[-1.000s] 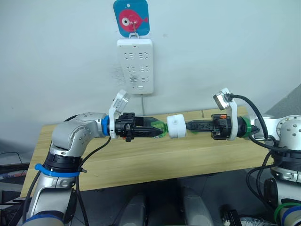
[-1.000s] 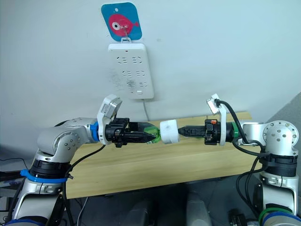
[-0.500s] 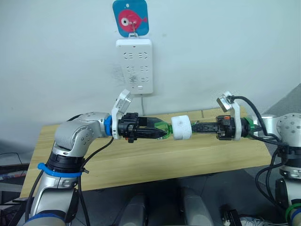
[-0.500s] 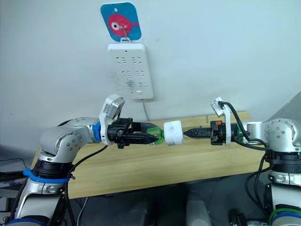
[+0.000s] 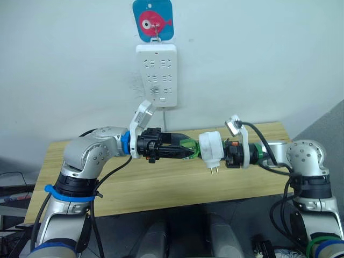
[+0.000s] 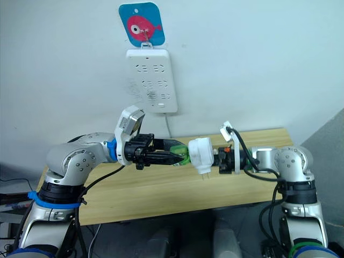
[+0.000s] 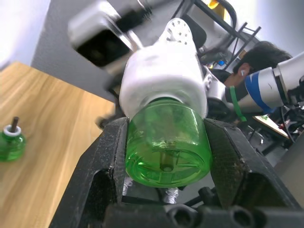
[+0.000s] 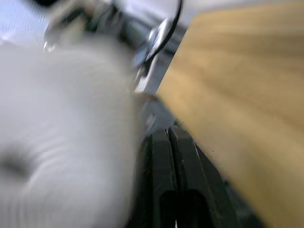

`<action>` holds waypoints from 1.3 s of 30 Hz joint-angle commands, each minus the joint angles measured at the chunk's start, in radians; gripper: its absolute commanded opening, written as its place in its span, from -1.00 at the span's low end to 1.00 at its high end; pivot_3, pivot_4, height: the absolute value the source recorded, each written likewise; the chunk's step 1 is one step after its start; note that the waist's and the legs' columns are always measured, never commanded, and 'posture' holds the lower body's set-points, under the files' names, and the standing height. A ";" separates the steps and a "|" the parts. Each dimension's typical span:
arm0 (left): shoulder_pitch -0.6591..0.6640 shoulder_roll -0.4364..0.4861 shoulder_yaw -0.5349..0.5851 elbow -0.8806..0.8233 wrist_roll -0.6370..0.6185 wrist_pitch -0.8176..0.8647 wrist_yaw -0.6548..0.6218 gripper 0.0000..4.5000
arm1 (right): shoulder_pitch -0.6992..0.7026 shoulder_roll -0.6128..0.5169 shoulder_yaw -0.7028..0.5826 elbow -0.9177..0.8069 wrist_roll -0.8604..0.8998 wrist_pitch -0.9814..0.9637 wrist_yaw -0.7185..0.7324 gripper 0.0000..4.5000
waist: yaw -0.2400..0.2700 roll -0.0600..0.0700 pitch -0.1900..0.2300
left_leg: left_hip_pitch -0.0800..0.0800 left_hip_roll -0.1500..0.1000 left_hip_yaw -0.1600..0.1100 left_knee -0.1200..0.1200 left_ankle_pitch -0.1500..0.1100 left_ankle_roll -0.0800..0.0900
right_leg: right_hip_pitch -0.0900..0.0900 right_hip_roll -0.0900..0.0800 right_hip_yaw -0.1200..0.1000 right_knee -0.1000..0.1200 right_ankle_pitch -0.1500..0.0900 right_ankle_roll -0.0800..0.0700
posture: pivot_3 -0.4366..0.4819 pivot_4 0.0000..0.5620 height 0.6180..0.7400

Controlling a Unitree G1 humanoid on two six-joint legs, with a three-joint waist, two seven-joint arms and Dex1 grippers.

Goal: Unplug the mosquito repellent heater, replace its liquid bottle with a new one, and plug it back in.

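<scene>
The mosquito repellent heater is a small white round unit held in the air above the table, its two metal prongs pointing down. A green liquid bottle sticks out of it toward my left. My left gripper is shut on that bottle, one finger on each side. From the right, my right gripper presses against the heater's other side with its fingers close together, the tips hidden by the heater. In the left wrist view, another green bottle with a white neck and a wick stands on the table.
A tall white socket strip hangs on the wall under a blue fish hook, its cable running down behind the wooden table. In the left wrist view, a person is in the background.
My right arm has pulled in toward the left and its wrist has rolled. The heater has turned, so its prongs now point down. The left gripper still holds the green bottle.
</scene>
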 commanded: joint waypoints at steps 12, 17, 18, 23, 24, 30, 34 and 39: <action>-0.007 0.008 -0.005 0.009 0.012 -0.051 -0.011 -0.03 | -0.101 -0.080 -0.044 -0.066 0.407 0.043 -0.199 -0.98 | -0.005 0.000 0.000 | 0.000 0.000 0.001 0.000 0.000 0.000 | 0.000 0.000 0.000 0.000 0.000 0.000 | -0.40 -0.10 1.00; -0.005 0.011 -0.008 0.011 0.017 -0.054 -0.020 -0.03 | -0.173 -0.147 0.005 -0.034 0.489 0.007 -0.211 -0.98 | -0.006 0.000 0.000 | 0.000 0.000 0.001 0.000 0.000 0.001 | 0.000 0.000 0.000 -0.001 0.000 0.000 | -0.40 -0.08 1.00; -0.005 0.011 -0.008 0.012 0.017 -0.053 -0.023 -0.03 | -0.193 -0.152 0.013 -0.023 0.489 -0.002 -0.214 -0.98 | -0.006 0.000 0.000 | 0.000 0.000 0.001 0.000 0.000 0.001 | 0.000 0.000 0.000 -0.001 0.000 0.000 | -0.41 -0.08 1.00; 0.002 0.020 -0.020 0.000 0.011 -0.048 -0.036 -0.03 | -0.303 -0.165 0.055 0.034 0.343 -0.048 -0.124 -0.98 | -0.007 0.000 0.000 | 0.000 0.000 0.001 0.000 -0.001 0.002 | 0.000 0.000 0.000 -0.001 0.000 0.000 | -0.41 -0.07 1.00; 0.004 0.022 -0.022 -0.003 0.009 -0.047 -0.039 -0.03 | -0.321 -0.165 0.064 0.050 0.309 -0.059 -0.103 -0.98 | -0.007 0.000 0.000 | 0.000 0.000 0.001 0.000 -0.001 0.002 | 0.000 0.000 0.000 -0.001 0.000 0.000 | -0.41 -0.07 1.00; 0.001 0.016 -0.025 -0.010 0.001 -0.041 -0.038 -0.03 | -0.383 -0.155 0.191 0.153 0.021 -0.208 0.059 -0.98 | -0.007 0.000 0.000 | 0.000 0.000 0.001 0.000 -0.001 0.001 | 0.000 0.000 0.000 -0.001 0.000 0.000 | -0.41 -0.07 1.00; -0.001 0.017 -0.018 -0.019 -0.010 -0.030 -0.035 -0.03 | -0.368 -0.152 0.262 0.228 -0.150 -0.321 0.156 -0.98 | -0.006 0.000 0.000 | 0.000 0.000 0.001 0.000 0.000 0.001 | 0.000 0.000 0.000 -0.001 0.000 0.000 | -0.38 -0.07 1.00; 0.003 0.025 -0.006 -0.025 -0.018 -0.021 -0.028 -0.03 | -0.305 -0.179 0.299 0.253 -0.271 -0.390 0.269 -0.98 | -0.006 0.000 0.001 | 0.000 0.000 0.001 0.000 0.000 0.000 | 0.000 0.000 0.000 -0.001 0.000 0.000 | -0.37 -0.06 1.00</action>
